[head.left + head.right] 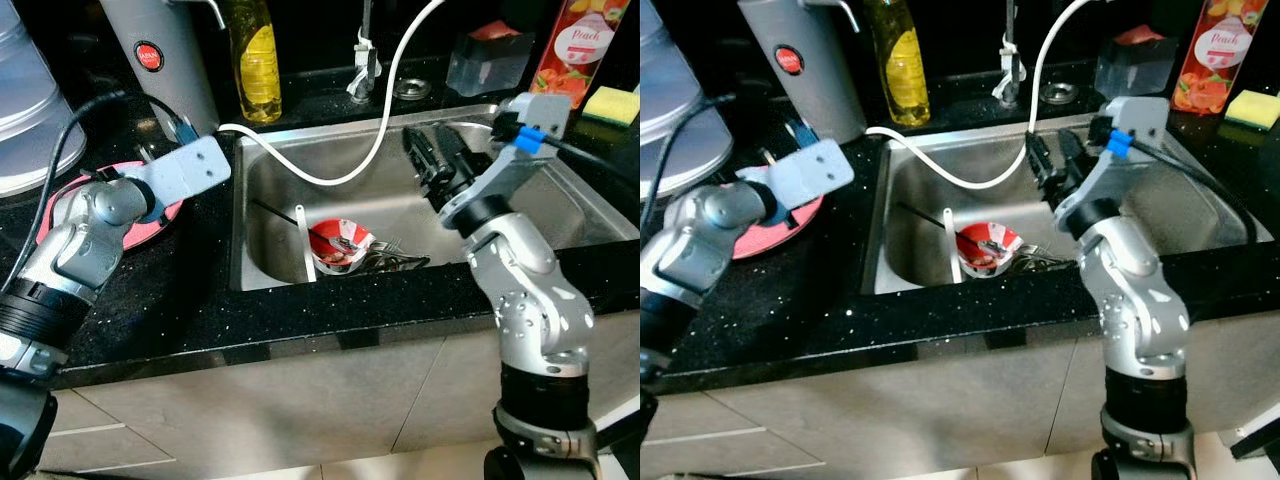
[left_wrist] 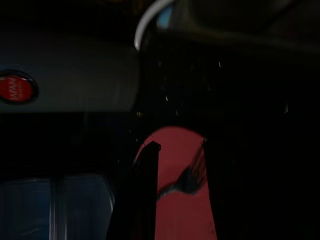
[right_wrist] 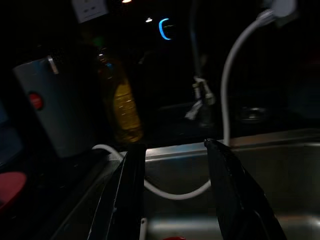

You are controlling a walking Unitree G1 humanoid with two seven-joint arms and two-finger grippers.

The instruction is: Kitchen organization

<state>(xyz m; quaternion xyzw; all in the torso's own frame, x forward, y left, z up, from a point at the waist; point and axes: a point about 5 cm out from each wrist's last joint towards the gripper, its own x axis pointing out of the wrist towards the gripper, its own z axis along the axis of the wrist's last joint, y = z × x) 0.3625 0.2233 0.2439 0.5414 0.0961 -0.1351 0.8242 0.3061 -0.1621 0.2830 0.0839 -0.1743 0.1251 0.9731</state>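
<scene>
Dishes are dumped in the sink (image 1: 560, 215), so the right gripper (image 1: 436, 160) hangs over it at 2 o'clock from the red bowl (image 1: 338, 245), jaws wide. The left gripper (image 2: 177, 147), jaws also parted, hovers above the fork (image 2: 187, 179) on the pink plate (image 1: 60, 200) on the surface (image 1: 200, 310).

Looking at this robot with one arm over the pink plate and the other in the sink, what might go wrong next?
The left gripper, open over the pink plate with a dark fork on it, might push the fork off rather than grasp it. The right gripper, open above the steel sink, sits near the white hose and might snag it. Reaching lower, it might tip the red-and-white bowl lying among cutlery.
</scene>
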